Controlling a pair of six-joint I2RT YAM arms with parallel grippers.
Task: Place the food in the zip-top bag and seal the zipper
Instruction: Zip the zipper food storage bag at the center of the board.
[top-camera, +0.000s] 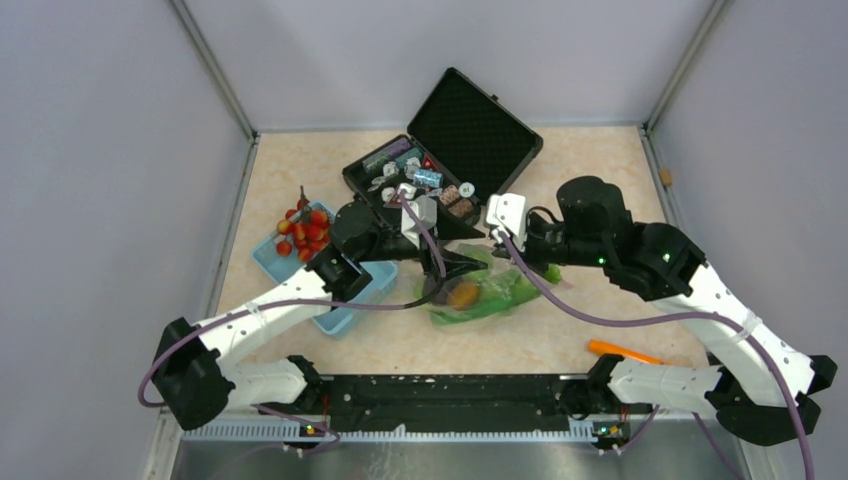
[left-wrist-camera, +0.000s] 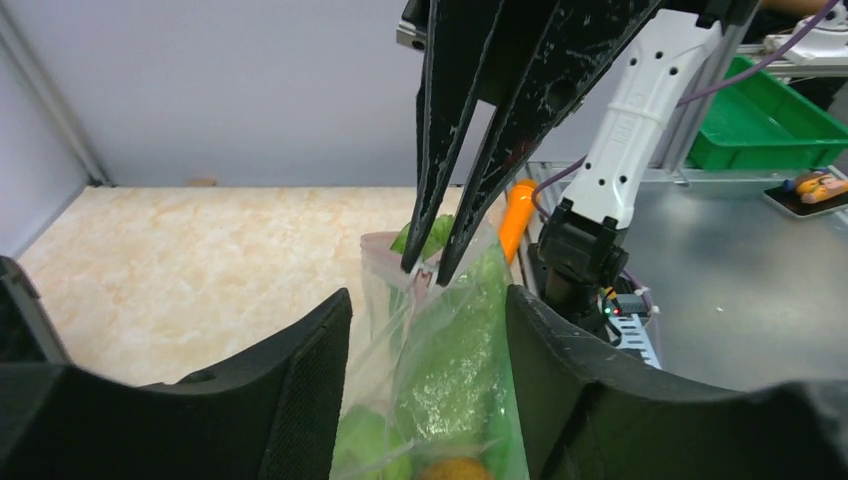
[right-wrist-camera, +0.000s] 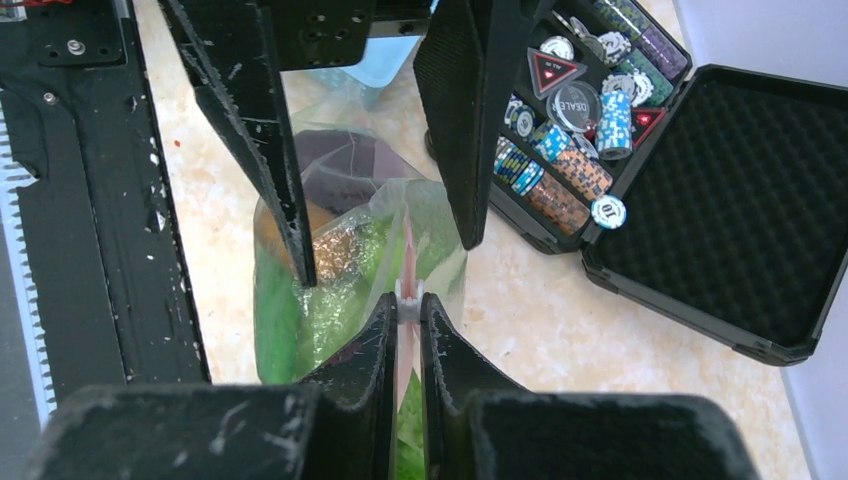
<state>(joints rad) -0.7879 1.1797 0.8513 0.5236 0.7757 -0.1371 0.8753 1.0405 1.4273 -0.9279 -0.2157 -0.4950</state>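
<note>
The clear zip-top bag (top-camera: 492, 296) lies mid-table, holding green food and an orange (top-camera: 462, 294). My right gripper (right-wrist-camera: 408, 302) is shut on the white slider of the pink zipper (right-wrist-camera: 408, 245) at the bag's mouth; in the left wrist view its fingers (left-wrist-camera: 440, 190) come down onto the slider. My left gripper (left-wrist-camera: 428, 300) is open, one finger on each side of the bag (left-wrist-camera: 450, 360), touching nothing I can see. A dark purple piece (right-wrist-camera: 345, 165) shows through the plastic. Red cherry tomatoes (top-camera: 303, 228) lie in the blue basket.
The light blue basket (top-camera: 345, 300) sits left of the bag. The open black case (top-camera: 445, 165) of chips stands behind it. An orange stick (top-camera: 625, 352) lies near the right arm's base. A green bin (left-wrist-camera: 775, 120) stands off the table.
</note>
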